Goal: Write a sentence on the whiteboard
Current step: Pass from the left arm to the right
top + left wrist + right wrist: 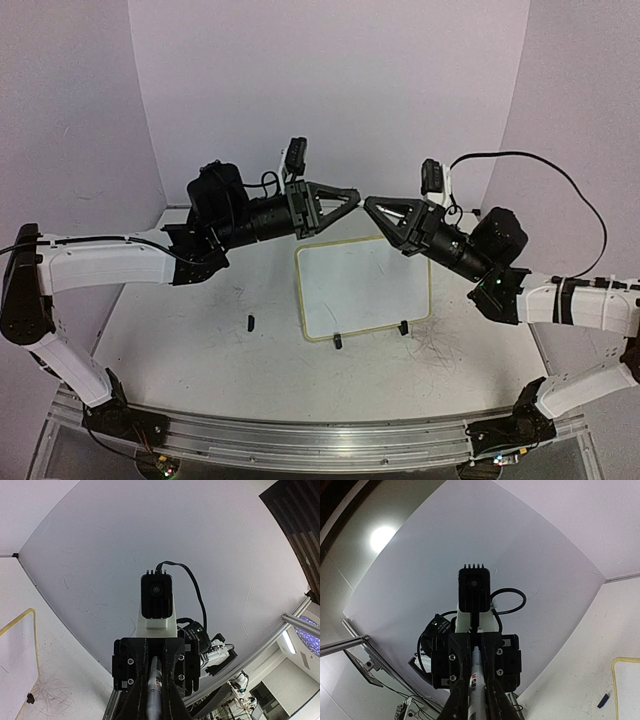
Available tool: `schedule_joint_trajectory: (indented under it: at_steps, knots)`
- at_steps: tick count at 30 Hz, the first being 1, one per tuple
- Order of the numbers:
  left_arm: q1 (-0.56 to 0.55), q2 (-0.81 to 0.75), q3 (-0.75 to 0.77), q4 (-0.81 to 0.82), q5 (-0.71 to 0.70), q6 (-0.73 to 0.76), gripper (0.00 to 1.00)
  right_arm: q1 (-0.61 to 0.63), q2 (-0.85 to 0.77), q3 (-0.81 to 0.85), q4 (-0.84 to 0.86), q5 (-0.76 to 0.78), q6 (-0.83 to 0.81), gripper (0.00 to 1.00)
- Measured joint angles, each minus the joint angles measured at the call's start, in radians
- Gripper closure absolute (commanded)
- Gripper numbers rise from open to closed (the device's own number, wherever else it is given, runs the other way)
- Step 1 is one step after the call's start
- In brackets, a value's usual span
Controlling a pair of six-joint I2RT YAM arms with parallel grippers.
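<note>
The whiteboard (365, 285) lies on the table, glossy white in a cream frame with two black feet at its near edge. No sentence shows on it. My left gripper (352, 198) and right gripper (372, 204) meet tip to tip in the air above its far edge. A marker is partly hidden between them in the top view. In the left wrist view the marker (155, 680) runs between my left gripper's (154, 702) closed jaws into the facing gripper. In the right wrist view the marker (479, 677) sits likewise in my right gripper (478, 702).
A small dark cap-like piece (250, 322) lies on the table left of the board; it looks blue in the right wrist view (603, 700). Grey scribble marks (435, 340) cover the table near the board's right foot. White walls close in behind and at both sides.
</note>
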Motion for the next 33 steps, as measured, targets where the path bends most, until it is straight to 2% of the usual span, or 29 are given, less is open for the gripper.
schedule_joint_trajectory:
  at_steps: [4,10,15,16,20,22,23,26,31,33]
  knots:
    - [0.0,0.0,0.0,0.003,0.001,0.0,1.0,0.0,0.0,0.0,0.0,-0.016,-0.01,0.84]
    - [0.0,0.0,0.0,0.004,0.003,0.0,1.0,-0.001,0.001,0.0,-0.001,-0.016,-0.015,0.98]
    - [0.003,0.0,0.0,0.003,0.003,-0.001,0.97,-0.001,0.004,0.0,-0.002,-0.006,-0.012,1.0]
    - [0.003,0.0,-0.001,0.003,0.003,0.0,0.89,-0.001,0.004,0.0,-0.003,-0.004,-0.012,1.0]
    - [0.002,-0.004,-0.025,0.001,0.006,0.005,0.35,0.004,0.004,0.004,-0.044,0.009,-0.048,1.0]
    - [-0.002,-0.01,-0.062,-0.009,0.014,0.008,0.15,0.008,0.001,0.014,-0.109,0.019,-0.094,1.0]
    - [-0.002,-0.018,-0.093,-0.017,0.022,0.007,0.09,0.008,-0.003,0.022,-0.157,0.026,-0.135,1.0]
    - [0.03,-0.053,-0.177,-0.059,0.036,-0.002,0.01,0.009,-0.049,0.045,-0.364,0.057,-0.273,1.0]
    - [0.166,-0.167,-0.3,-0.181,0.034,0.007,0.01,0.01,-0.227,0.035,-0.679,0.16,-0.5,1.0]
    - [0.202,-0.225,-0.311,-0.292,-0.012,0.041,0.01,0.01,-0.313,0.018,-0.764,0.219,-0.567,1.0]
